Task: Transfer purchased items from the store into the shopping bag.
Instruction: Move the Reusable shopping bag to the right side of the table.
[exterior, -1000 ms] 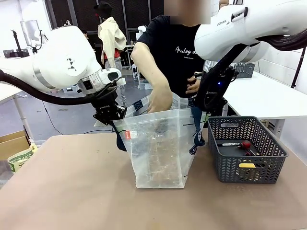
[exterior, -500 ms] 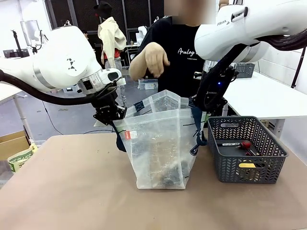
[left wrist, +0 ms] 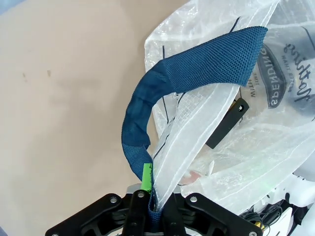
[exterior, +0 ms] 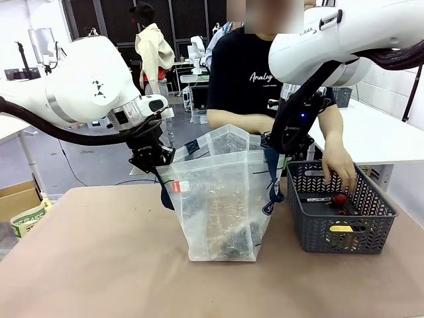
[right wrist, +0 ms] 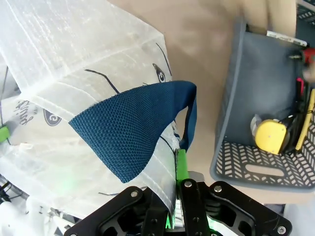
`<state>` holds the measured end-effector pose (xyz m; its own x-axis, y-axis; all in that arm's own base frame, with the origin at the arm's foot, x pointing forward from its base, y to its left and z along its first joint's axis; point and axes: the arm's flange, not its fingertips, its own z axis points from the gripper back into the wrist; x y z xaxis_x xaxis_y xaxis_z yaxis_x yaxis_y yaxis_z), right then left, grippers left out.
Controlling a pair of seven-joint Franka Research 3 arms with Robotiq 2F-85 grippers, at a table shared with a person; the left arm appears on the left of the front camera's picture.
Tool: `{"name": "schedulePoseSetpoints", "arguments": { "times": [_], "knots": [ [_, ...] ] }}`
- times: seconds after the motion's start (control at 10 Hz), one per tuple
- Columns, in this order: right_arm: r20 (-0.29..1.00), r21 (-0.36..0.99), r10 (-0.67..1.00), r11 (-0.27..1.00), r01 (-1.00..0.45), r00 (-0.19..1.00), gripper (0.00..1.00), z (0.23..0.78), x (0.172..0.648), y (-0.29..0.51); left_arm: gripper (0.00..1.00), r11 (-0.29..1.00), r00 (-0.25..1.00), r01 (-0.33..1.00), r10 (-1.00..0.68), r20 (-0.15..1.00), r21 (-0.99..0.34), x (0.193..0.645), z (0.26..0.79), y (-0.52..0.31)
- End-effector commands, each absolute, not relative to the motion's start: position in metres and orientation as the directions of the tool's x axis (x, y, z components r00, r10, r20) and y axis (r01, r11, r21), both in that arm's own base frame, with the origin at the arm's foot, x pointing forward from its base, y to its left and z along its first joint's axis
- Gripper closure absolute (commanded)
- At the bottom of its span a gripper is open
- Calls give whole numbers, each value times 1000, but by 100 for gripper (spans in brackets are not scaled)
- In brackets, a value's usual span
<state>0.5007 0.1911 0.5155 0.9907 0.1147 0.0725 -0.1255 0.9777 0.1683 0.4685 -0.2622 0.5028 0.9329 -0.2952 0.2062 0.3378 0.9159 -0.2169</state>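
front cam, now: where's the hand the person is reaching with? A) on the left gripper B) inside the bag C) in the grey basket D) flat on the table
C: the hand dips over the rim into the grey basket, which stands beside the bag.

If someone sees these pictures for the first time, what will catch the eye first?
The clear shopping bag stands open mid-table, its rim pinched on either side by the left gripper and the right gripper. Right of it, the person's hand reaches into the dark grey basket.
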Motion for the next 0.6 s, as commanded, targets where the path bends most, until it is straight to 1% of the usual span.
{"name": "schedulePoseSetpoints", "arguments": {
  "times": [0.0,0.5],
  "knots": [
    [71,166,109,979,-120,991,100,515,502,188,100,918,934,332,-290,207,-214,470,503,-258],
    [71,166,109,979,-120,991,100,515,502,188,100,918,934,332,-290,207,-214,470,503,-258]
  ]
}}
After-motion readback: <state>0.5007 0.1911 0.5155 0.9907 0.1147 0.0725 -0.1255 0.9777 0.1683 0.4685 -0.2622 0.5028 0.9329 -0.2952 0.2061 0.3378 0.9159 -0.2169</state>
